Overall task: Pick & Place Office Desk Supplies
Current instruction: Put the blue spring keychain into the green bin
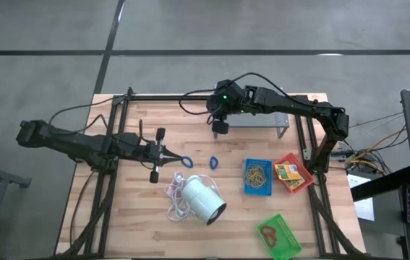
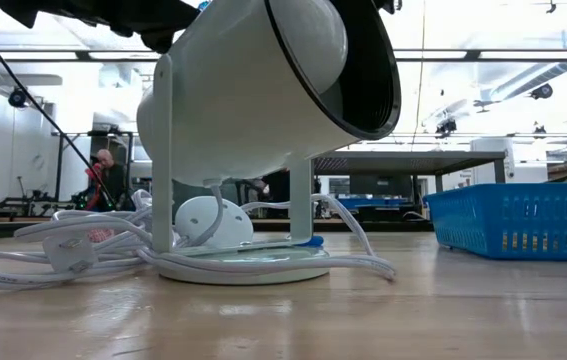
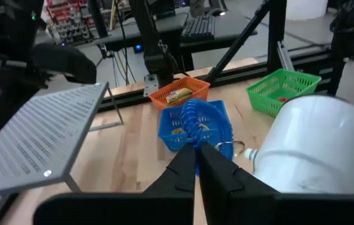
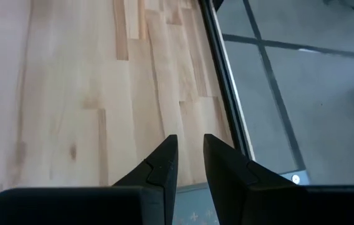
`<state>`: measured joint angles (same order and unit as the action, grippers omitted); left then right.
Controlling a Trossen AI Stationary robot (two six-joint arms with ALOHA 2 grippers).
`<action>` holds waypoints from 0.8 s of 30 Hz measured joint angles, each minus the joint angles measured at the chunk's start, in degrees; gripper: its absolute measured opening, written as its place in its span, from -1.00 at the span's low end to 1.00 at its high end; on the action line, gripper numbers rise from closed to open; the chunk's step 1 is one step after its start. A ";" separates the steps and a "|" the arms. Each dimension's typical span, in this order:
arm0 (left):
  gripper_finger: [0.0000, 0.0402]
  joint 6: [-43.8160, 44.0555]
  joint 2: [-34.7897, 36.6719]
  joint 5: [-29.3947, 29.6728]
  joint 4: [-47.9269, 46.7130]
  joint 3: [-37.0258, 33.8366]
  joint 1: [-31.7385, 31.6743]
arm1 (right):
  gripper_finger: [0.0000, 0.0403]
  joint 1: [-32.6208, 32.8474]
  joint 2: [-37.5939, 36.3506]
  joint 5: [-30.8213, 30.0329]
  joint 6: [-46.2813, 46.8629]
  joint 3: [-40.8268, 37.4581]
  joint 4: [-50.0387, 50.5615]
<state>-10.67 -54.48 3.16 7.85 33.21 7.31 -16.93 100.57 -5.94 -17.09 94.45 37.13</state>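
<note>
Left wrist view shows the left hand [image 3: 196, 156] clenched on a blue loop [image 3: 195, 122]; right hand [image 4: 189, 156] slightly parted, empty.

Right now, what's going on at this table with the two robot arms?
The left gripper is shut on a blue loop, holding it above the wood table beside the white cylinder. Another blue loop lies on the table. The blue tray, red tray and green tray sit to the right. The right gripper hangs empty near the grey stand, jaws slightly apart.
</note>
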 joint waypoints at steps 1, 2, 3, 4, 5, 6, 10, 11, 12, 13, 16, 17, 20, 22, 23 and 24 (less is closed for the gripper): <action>-0.96 -1.26 0.00 0.02 -0.01 0.00 0.00 | -0.64 0.12 0.00 -0.02 1.15 0.00 -0.12; -0.96 -2.44 0.00 0.01 0.04 0.00 0.00 | -0.64 0.18 0.00 0.00 2.47 0.00 -0.18; -0.96 -3.16 0.00 0.00 0.11 0.00 0.00 | -0.64 0.22 0.00 0.02 3.83 0.00 -0.26; -0.96 -3.48 0.00 0.04 0.09 -0.02 0.00 | -0.64 0.22 0.00 0.04 5.06 0.00 -0.31; -0.96 -3.51 0.00 0.21 0.09 -0.02 0.00 | -0.64 0.21 0.00 0.10 6.18 0.00 -0.55; -0.96 -3.51 0.00 0.33 0.09 -0.02 0.00 | -0.64 0.20 0.00 0.14 7.38 0.00 -1.04; -0.96 -3.50 -0.02 4.86 0.08 -0.07 0.04 | -0.64 0.41 0.00 0.34 13.92 -0.02 -3.85; -0.96 -3.35 0.00 6.34 0.07 -0.08 0.04 | -0.64 0.53 0.00 0.44 15.20 -0.06 -4.18; -0.96 -3.08 0.00 7.74 0.06 -0.10 0.02 | -0.64 0.69 0.00 0.59 16.28 -0.09 -4.43; -0.96 -3.02 -0.01 8.84 -0.10 -0.11 0.02 | -0.64 0.81 0.00 1.24 17.67 -0.07 -4.59; -0.96 -2.85 -0.02 9.98 -0.41 -0.24 0.02 | -0.64 0.95 0.00 6.43 22.72 -0.12 -4.51; -0.96 -2.85 -0.02 9.96 -0.39 -0.24 0.02 | -0.64 0.96 0.00 8.85 23.32 -0.19 -4.49; -0.96 -2.85 -0.02 9.99 -0.40 -0.24 0.02 | -0.64 1.84 -0.11 16.45 23.77 -0.25 -4.81; -0.96 -2.85 -0.02 9.99 -0.41 -0.24 0.02 | -0.64 3.11 -0.79 19.77 23.92 -0.31 -5.48; -0.96 -2.84 -0.02 9.99 -0.41 -0.24 0.02 | -0.64 3.96 -1.18 20.59 23.19 -0.31 -6.97; -0.96 -2.82 -0.02 10.12 -0.41 -0.24 0.02 | -0.64 4.61 -1.74 21.00 22.11 -0.28 -7.59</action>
<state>-13.50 -54.50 13.28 7.44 32.97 7.33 -12.32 98.84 15.06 5.02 94.17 29.55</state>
